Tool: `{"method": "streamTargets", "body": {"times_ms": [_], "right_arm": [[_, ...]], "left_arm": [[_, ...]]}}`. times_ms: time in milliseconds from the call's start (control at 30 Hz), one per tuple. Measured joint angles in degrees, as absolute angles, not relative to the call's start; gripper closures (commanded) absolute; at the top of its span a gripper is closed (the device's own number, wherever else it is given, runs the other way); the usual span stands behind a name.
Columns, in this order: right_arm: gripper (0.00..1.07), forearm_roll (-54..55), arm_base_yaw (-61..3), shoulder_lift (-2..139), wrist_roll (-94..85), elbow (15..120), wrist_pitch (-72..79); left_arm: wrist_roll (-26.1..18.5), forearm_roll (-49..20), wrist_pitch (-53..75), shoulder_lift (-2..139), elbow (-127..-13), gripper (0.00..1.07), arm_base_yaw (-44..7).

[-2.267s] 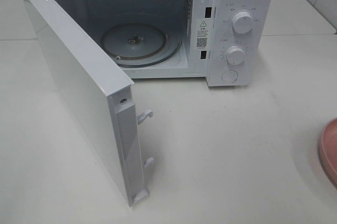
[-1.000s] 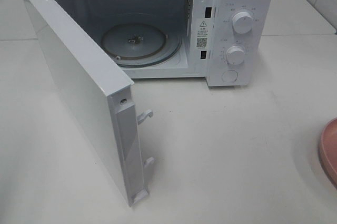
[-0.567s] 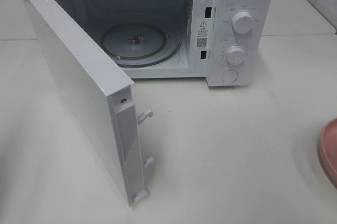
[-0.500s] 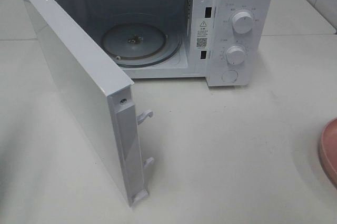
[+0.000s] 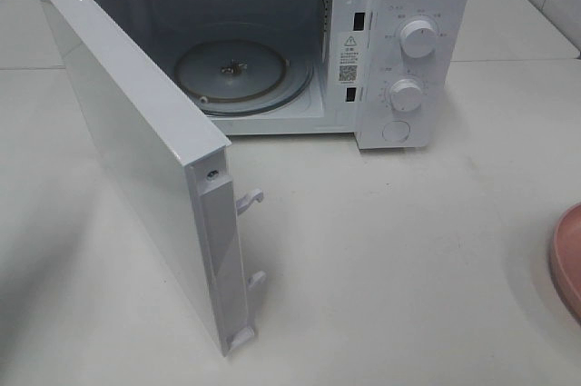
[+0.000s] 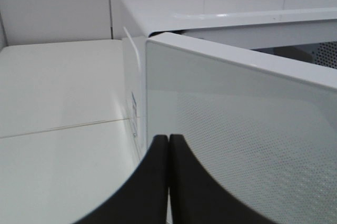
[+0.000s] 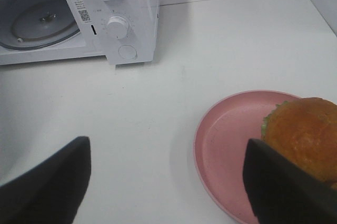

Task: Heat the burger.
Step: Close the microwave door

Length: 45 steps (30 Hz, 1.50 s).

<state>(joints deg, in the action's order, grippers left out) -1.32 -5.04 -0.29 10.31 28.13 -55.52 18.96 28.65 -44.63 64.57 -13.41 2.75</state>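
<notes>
The burger, with a golden-brown bun and a green lettuce frill, sits on a pink plate in the right wrist view. My right gripper is open and empty above the table, with the plate and burger near one finger. My left gripper is shut and empty, close to the outer face of the open microwave door. Neither gripper shows in the exterior high view, and the burger is out of that view.
The white microwave stands at the back with its door swung far out towards the front left. Its glass turntable is bare. The pink plate's edge shows at the right border. Two knobs are on its right panel.
</notes>
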Motion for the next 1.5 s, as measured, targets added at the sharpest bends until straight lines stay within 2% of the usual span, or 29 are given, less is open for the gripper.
{"method": "streamTargets", "body": {"times_ms": [33,100,133,167,233,467,567,633,833,900,1500], "right_arm": [[0.31,-1.32,-5.04,-0.29,10.31,28.13,-55.52],[0.31,-1.32,-5.04,-0.29,10.31,28.13,-55.52],[0.31,-1.32,-5.04,-0.29,10.31,28.13,-55.52],[0.31,-1.32,-5.04,-0.29,10.31,28.13,-55.52],[0.31,-1.32,-5.04,-0.29,10.31,28.13,-55.52],[0.31,-1.32,-5.04,-0.29,10.31,28.13,-55.52],[0.31,-1.32,-5.04,-0.29,10.31,28.13,-55.52],[0.31,-1.32,-5.04,-0.29,10.31,28.13,-55.52],[0.31,-1.32,-5.04,-0.29,10.31,28.13,-55.52],[0.31,-1.32,-5.04,-0.29,10.31,28.13,-55.52],[0.31,-1.32,-5.04,-0.29,10.31,28.13,-55.52]], "left_arm": [[18.96,28.65,-44.63,64.57,-13.41,1.07,2.75],[22.35,32.95,-44.75,67.95,-15.87,1.07,2.75],[22.35,32.95,-44.75,67.95,-15.87,1.07,2.75],[24.69,35.47,-45.03,69.96,-17.19,1.07,2.75],[26.18,36.90,-45.09,71.62,-18.22,1.07,2.23],[25.21,37.59,-45.03,76.66,-20.34,1.07,-3.27],[24.52,35.47,-44.92,78.72,-21.14,1.07,-5.84],[22.75,32.37,-44.69,81.07,-22.00,1.07,-9.68],[21.31,28.59,-44.58,83.31,-22.69,1.07,-12.89],[20.80,25.73,-44.29,85.31,-24.06,1.07,-16.10],[17.19,12.95,-41.94,97.17,-37.87,1.07,-30.83]]}}
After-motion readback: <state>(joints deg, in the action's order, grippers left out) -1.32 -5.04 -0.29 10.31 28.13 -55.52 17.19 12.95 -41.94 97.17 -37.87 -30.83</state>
